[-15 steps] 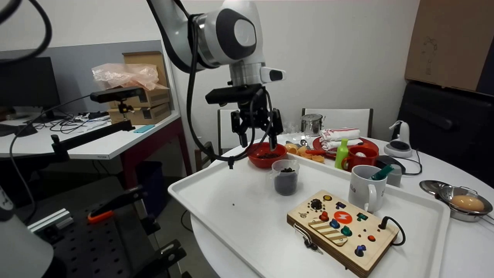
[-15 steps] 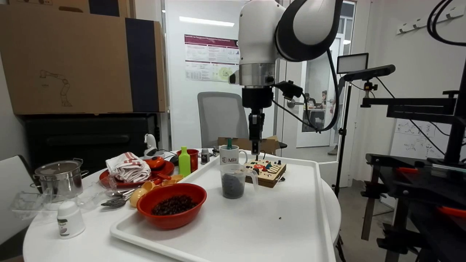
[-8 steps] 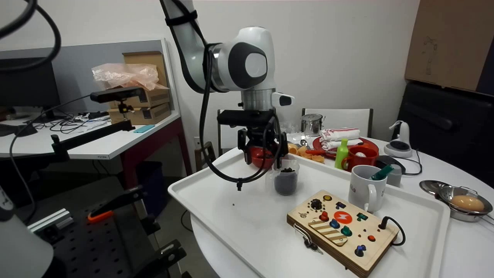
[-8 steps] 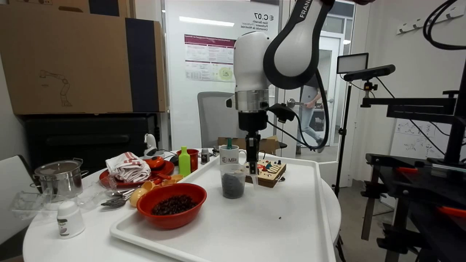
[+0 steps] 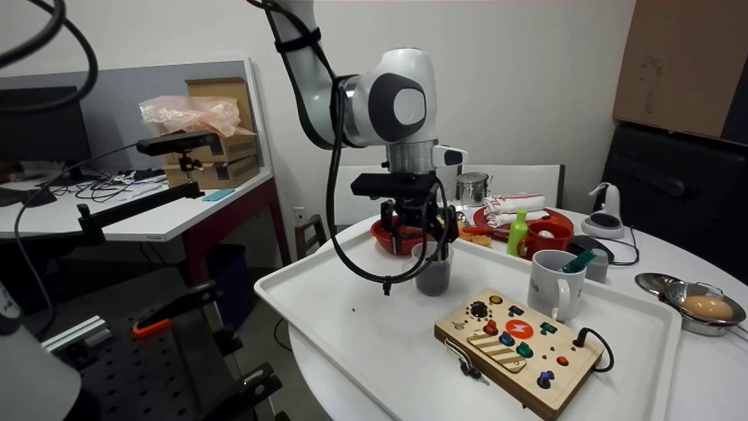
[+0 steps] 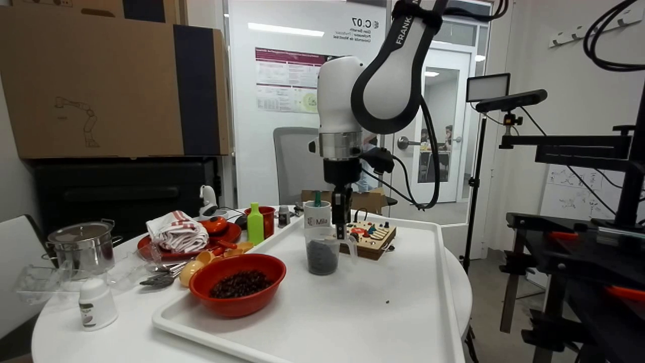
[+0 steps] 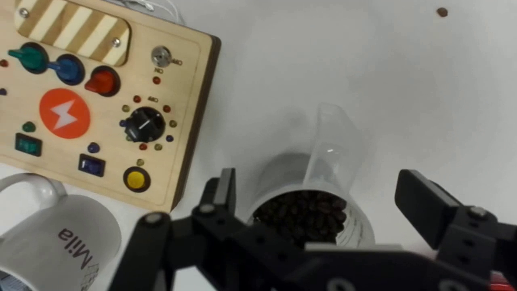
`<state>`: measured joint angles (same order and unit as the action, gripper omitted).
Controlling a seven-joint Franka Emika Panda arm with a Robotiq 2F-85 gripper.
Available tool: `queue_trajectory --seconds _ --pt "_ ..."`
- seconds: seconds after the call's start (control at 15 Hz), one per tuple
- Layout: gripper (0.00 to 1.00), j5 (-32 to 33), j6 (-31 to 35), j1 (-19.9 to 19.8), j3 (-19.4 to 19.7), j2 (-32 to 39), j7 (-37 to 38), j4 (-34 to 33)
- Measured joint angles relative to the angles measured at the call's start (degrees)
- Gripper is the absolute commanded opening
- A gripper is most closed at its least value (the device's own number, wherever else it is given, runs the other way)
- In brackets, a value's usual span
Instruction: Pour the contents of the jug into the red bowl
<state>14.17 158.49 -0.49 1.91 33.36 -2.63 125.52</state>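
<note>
Although the jug (image 6: pixel 322 257), clear and part-filled with dark beans (image 7: pixel 301 214), stands upright on the white tray (image 6: pixel 347 322) between the wooden control box (image 6: pixel 373 247) and the red bowl (image 6: pixel 237 306), touching neither, it is not yet held: the gripper (image 7: pixel 317 180) is unclenched, fingers (image 7: pixel 418 202) apart to either side of the jug's mouth in the wrist view. Probable hazards: a finger landing on rim or handle (image 7: pixel 333 161) through a misaligned descent, tipping the jug; smooth sides slipping or swivelling under a weak or off-centre squeeze; beans missing the bowl, should the tilt run too fast or start too early
</note>
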Motion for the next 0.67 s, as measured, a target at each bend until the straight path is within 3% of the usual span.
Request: queue_trajectory --seconds 0.67 --pt "1.00 0.00 -0.33 0.37 0.77 2.20 -0.10 -0.83"
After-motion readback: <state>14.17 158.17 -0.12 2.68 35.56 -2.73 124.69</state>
